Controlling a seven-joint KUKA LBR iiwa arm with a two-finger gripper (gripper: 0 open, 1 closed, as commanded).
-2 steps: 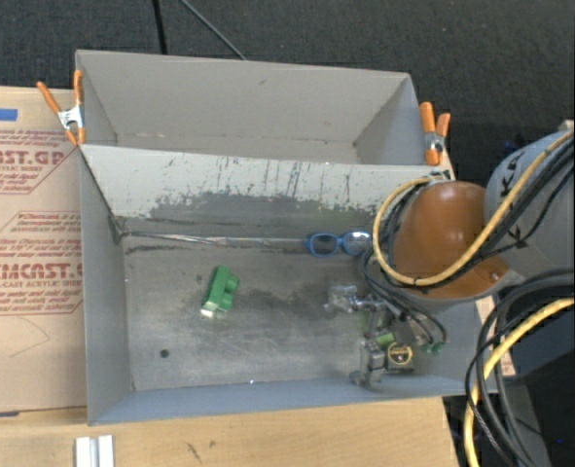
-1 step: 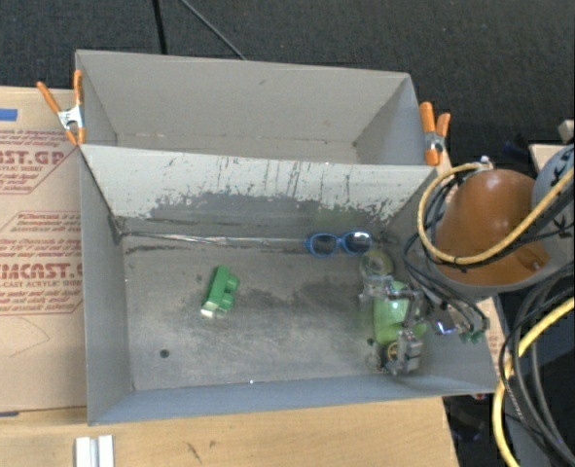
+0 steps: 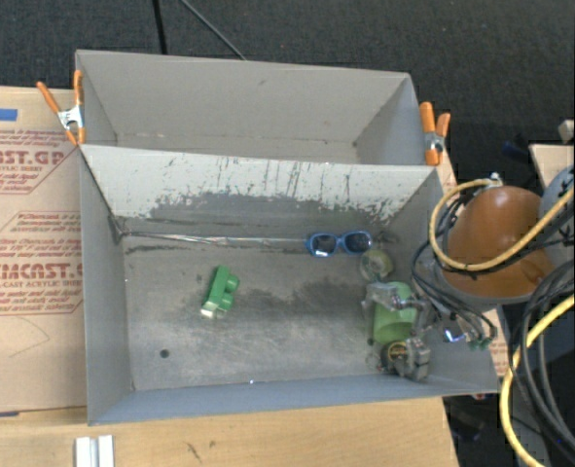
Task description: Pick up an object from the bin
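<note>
My gripper (image 3: 405, 352) is low in the bin's right front corner, close to the right wall. A green chunky thing (image 3: 388, 325) lies right against it, and the view does not show whether it is held. A small pale round thing (image 3: 376, 261) lies just behind the gripper. Blue sunglasses (image 3: 339, 244) rest further back, near the foot of the back wall.
A green and white toy-like block (image 3: 218, 292) lies alone on the left half of the floor. The arm's orange cover and looped cables hang over the bin's right rim.
</note>
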